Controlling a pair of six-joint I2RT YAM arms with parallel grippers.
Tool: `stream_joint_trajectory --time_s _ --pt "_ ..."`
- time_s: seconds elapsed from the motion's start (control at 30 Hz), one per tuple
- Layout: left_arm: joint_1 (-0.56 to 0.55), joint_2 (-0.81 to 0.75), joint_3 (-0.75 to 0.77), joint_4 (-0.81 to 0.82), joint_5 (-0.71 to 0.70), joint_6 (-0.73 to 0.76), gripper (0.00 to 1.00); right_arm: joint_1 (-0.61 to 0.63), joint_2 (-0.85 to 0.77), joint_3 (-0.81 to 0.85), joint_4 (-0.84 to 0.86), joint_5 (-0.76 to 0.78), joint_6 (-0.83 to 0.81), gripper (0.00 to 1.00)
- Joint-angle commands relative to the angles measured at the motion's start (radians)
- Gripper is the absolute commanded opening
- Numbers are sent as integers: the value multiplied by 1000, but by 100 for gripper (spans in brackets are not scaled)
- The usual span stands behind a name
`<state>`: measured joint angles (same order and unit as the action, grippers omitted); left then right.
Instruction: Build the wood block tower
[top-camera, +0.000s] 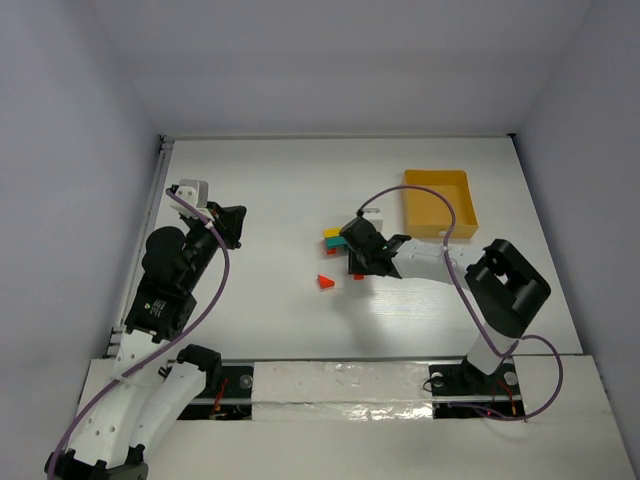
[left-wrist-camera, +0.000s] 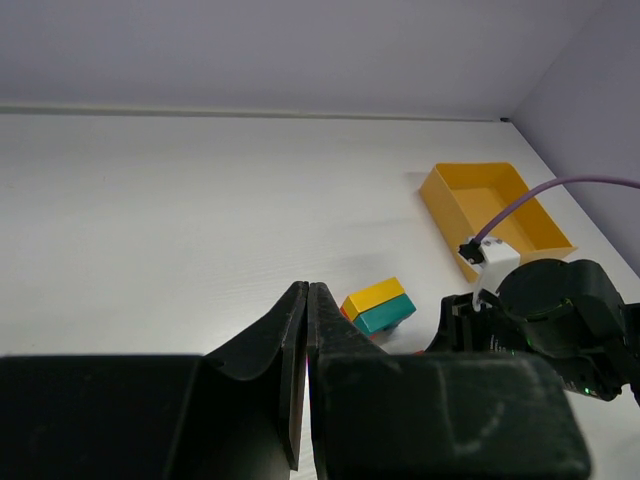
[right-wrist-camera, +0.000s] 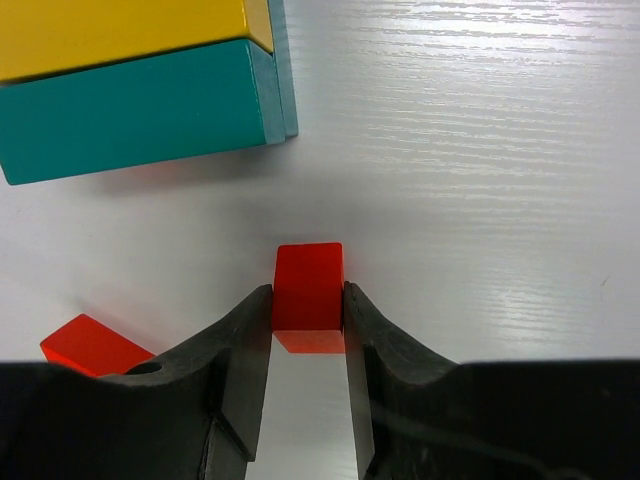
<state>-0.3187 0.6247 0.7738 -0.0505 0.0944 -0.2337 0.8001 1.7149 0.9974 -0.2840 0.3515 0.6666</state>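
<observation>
While left gripper (left-wrist-camera: 305, 335) jaws press together, right gripper (right-wrist-camera: 308, 312) jaws pinch a partly hidden red cube (right-wrist-camera: 308, 283).

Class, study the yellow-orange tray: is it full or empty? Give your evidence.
Empty. The yellow-orange tray shows only its bare floor in both the top view and the left wrist view; nothing lies inside its raised rim.
</observation>
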Motion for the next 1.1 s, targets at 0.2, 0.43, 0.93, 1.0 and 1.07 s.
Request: stream_joint_trajectory --time_s 0.2,0.43,0.93,1.0,1.07 --pt "3 -11 1 44 11 -4 1 8 -64 23 -47 27 -53 33" --pt "3 -11 1 44 14 -4 1 8 -199 131 -188 -6 -142 31" --pt "3 -3 -1 43 5 -1 1 -50 -17 409 -195 -52 -257 33" --pt "3 0 -1 43 2 -1 1 -61 5 423 -199 -65 -268 33" --pt "3 3 1 43 2 0 1 -71 32 434 -198 -75 -275 33"
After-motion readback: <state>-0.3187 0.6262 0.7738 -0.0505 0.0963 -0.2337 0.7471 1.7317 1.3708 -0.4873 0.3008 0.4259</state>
